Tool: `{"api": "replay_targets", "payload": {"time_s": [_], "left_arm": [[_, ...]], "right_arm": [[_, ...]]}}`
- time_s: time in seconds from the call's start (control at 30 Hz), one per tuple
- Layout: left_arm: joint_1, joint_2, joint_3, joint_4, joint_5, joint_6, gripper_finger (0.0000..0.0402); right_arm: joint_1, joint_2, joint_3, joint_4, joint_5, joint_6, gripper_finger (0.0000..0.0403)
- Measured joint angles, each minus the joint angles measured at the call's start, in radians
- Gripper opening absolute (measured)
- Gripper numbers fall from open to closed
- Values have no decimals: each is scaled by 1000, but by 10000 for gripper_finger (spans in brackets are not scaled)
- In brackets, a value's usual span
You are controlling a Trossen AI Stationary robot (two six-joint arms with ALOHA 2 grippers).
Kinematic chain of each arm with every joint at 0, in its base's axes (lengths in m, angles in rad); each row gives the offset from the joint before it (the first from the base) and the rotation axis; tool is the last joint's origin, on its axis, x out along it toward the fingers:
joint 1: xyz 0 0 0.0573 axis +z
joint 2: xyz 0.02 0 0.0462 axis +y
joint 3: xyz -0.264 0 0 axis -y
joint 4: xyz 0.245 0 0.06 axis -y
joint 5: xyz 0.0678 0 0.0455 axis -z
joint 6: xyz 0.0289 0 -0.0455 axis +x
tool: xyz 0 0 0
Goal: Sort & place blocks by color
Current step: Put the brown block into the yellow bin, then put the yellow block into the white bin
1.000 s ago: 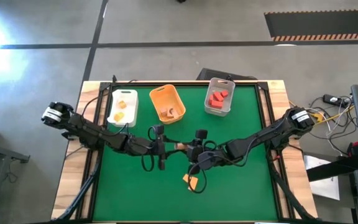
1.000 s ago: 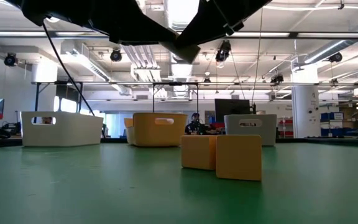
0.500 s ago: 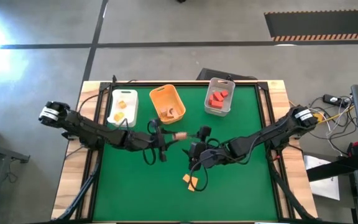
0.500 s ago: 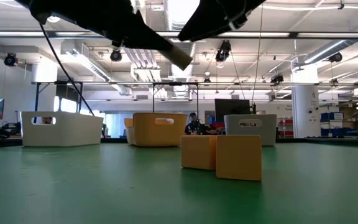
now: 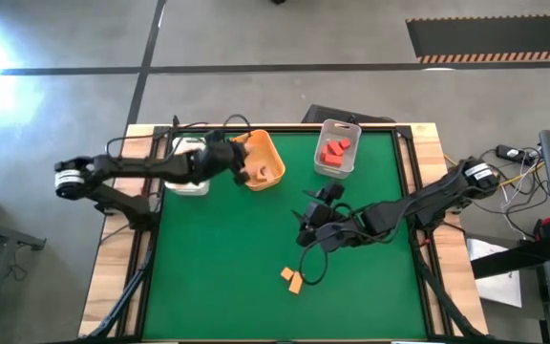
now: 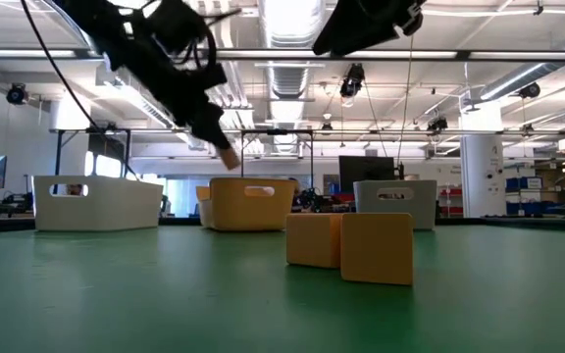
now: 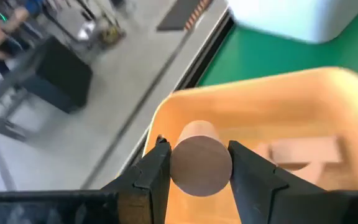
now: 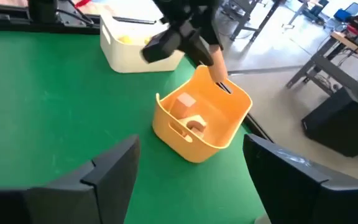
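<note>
A: Nearest the table's front edge, what is left?

B: Two yellow-orange wooden blocks (image 5: 290, 278) sit touching each other on the green table mat (image 5: 218, 277), a cube-like pair in the low view (image 6: 351, 245). No gripper is on them.

A: And the arms?

B: The right gripper (image 5: 306, 222) hangs above mid-table, its fingers (image 8: 104, 174) spread wide apart and empty. It is the nearer arm to those two blocks. Farther back, the left gripper (image 5: 246, 164) is clamped on a pale tan wooden cylinder block (image 7: 201, 163), round end face toward its wrist camera.

A: Where does that block lie relative to its bin?

B: Directly over the orange plastic bin (image 5: 267, 151), near the rim on the white bin's side. Its long axis points away from the gripper toward the bin floor, where other tan wooden pieces (image 8: 188, 112) already lie. I judge the coming move is simply a release.

A: Anything unclear?

B: The block's far end is hidden behind its face. Beyond, the white plastic bin (image 5: 195, 182) is mostly covered by the left arm, and the grey plastic bin (image 5: 348, 164) holds red wooden blocks (image 5: 334, 149).
</note>
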Motion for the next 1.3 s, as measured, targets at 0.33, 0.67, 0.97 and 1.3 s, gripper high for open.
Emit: {"api": "replay_targets", "payload": {"time_s": [0.33,0.67,0.97,1.3], "left_arm": [[131,70,-2,10,122,-52,155],[125,61,-10,11,119,-53,201],[-52,-70,-14,7,120,-79,203],[-376,-198,-45,15,121,-156,203]], "right_arm": [[0,38,-3,-2,-4,0,272],[2,-6,26,4,-100,0,258],[3,29,46,8,-473,55,240],[10,164,131,-98,-628,245,231]]}}
